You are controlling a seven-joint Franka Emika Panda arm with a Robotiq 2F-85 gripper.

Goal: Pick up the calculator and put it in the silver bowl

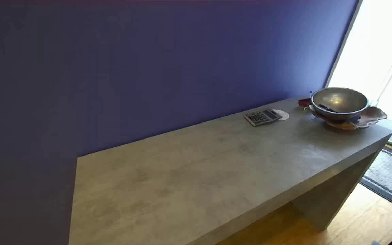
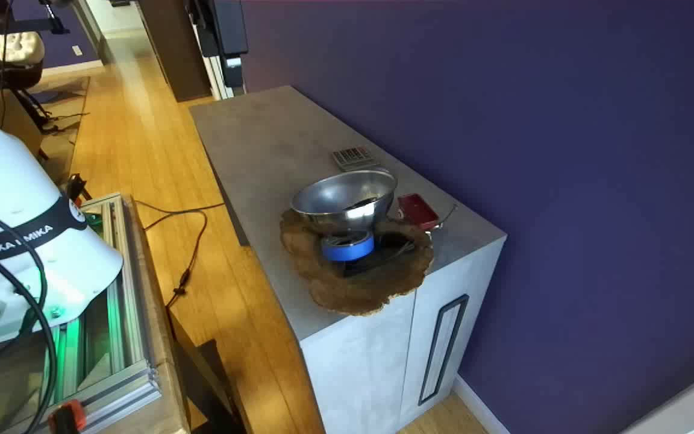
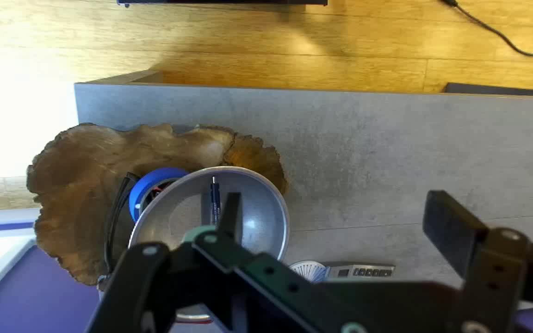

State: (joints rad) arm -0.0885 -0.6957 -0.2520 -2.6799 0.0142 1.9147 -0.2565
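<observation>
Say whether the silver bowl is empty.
Not empty: in the wrist view a dark pen lies inside the silver bowl, and its dark shape shows there in both exterior views.

Flat on the grey table [image 1: 182,177], in an exterior view, lay the calculator [image 1: 262,116], keys up, just beside the purple wall [image 1: 182,61], and there was a round white disc [image 1: 283,115], partly hidden at the calculator's end! Apart from them, at the table's far end, sat the silver bowl [image 1: 347,99], open side up on a brown plate-like piece [image 1: 372,115], a slim dark object [image 1: 326,108] inside, a red object [image 1: 304,102] peeking out just beside it!
</observation>
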